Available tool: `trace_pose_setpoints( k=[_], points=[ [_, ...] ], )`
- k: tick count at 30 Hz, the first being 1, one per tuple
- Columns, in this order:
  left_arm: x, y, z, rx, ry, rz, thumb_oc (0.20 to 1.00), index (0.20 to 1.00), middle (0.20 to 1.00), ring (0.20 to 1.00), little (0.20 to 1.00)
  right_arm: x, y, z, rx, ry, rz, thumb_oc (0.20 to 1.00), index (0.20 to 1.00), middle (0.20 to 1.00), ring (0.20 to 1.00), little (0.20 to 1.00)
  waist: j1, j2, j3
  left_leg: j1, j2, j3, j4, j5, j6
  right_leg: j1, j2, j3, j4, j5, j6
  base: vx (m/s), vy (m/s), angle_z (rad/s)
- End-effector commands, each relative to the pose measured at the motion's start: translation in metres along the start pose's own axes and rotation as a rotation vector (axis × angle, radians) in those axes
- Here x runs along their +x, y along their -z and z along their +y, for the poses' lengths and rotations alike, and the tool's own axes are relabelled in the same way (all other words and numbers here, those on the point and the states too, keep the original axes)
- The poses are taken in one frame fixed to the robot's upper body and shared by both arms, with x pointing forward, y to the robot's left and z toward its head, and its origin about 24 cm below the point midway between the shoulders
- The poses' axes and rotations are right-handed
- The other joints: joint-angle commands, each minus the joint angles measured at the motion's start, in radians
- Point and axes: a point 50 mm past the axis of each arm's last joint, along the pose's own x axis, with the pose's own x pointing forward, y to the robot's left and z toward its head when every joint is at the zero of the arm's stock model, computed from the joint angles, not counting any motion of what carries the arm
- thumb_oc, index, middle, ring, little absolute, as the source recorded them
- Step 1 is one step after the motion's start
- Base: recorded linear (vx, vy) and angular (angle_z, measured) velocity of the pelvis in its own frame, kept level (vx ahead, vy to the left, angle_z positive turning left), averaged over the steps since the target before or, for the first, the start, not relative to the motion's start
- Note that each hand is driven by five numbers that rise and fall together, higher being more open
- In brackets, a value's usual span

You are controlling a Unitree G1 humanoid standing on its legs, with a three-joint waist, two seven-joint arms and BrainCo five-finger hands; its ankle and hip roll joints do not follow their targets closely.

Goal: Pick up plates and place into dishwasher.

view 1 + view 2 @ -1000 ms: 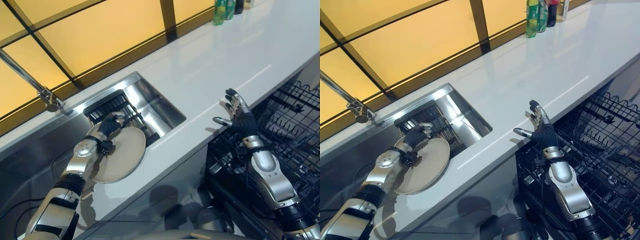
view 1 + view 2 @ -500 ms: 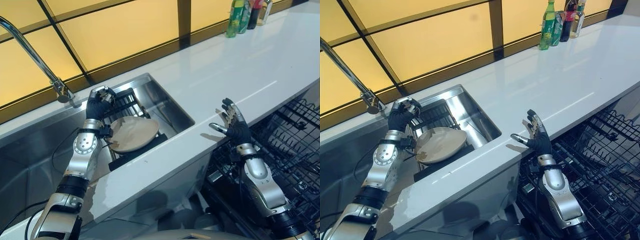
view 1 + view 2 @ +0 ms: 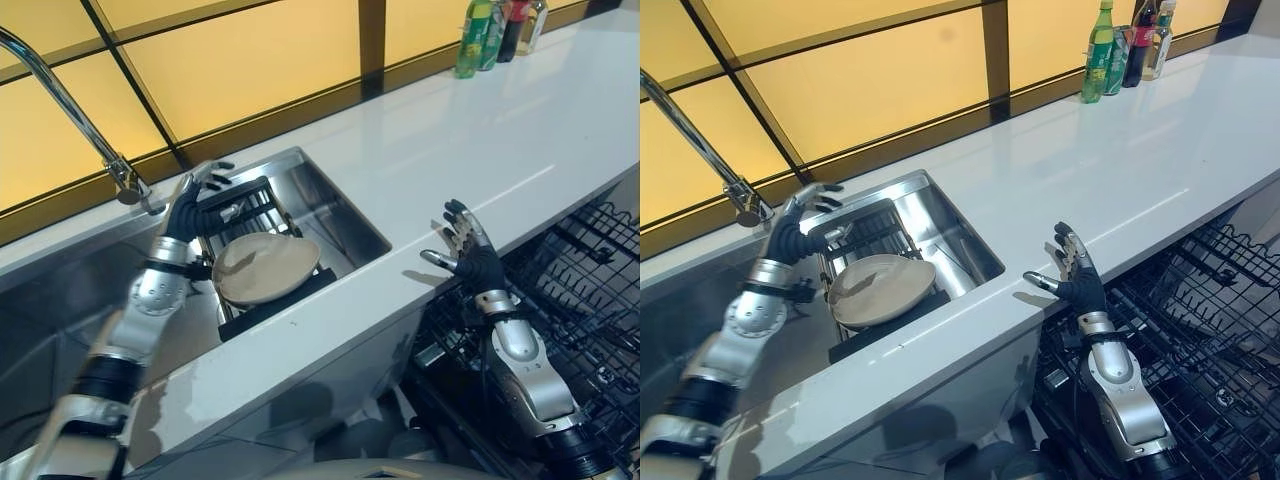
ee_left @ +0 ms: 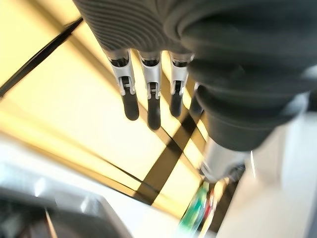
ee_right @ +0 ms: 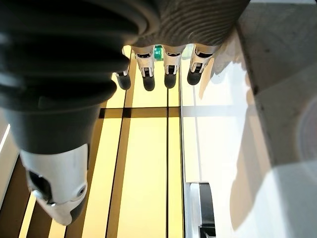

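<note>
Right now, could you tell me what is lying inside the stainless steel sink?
Inside the stainless steel sink a black wire rack sits, with a round beige plate resting on it. The plate covers part of the rack, so whatever is beneath is hidden.

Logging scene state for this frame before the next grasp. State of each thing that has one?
plate: lying on the dark rack in the sink, held by neither hand
left hand: open, fingers straight, raised above the sink beside the plate
right hand: open, fingers spread, at the counter's front edge
dishwasher rack: pulled out; contents cannot be told
faucet: no water seen running
bottles: upright at the counter's back
</note>
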Motion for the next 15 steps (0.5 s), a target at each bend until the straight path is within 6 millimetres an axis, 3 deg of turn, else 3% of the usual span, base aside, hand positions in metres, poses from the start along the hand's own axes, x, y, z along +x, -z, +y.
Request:
trace_pose_setpoints(
  k=[1,7,15],
  points=[
    [0.002,0.0,0.03,0.144,0.021,-0.028,1.0,1.0,1.0,1.0,1.0,0.001,-0.022,-0.014,-0.007,0.014,-0.084,1.0,1.0,1.0,1.0,1.0,0.035,0.023,-0.023,-0.054,-0.093,-0.036,0.137,-0.166,0.117,-0.129,0.054,-0.038,0.111,-0.017,-0.026,-0.03,0.035,0.02],
    [-0.015,0.001,0.035,0.229,0.2,-0.006,1.0,1.0,1.0,1.0,1.0,0.005,-0.027,-0.022,-0.021,0.035,-0.094,1.0,1.0,1.0,1.0,1.0,0.078,0.034,-0.012,-0.077,-0.092,-0.07,0.136,-0.142,0.107,-0.115,0.05,-0.07,0.088,-0.004,-0.037,-0.06,0.021,0.16],
    [-0.023,-0.007,0.034,0.242,0.357,-0.032,1.0,1.0,1.0,1.0,1.0,0.011,-0.032,-0.025,-0.022,0.05,-0.108,1.0,1.0,1.0,1.0,1.0,0.126,0.04,-0.004,-0.098,-0.087,-0.105,0.133,-0.136,0.099,-0.095,0.047,-0.113,0.069,-0.016,-0.044,-0.04,0.021,0.18]
  ],
)
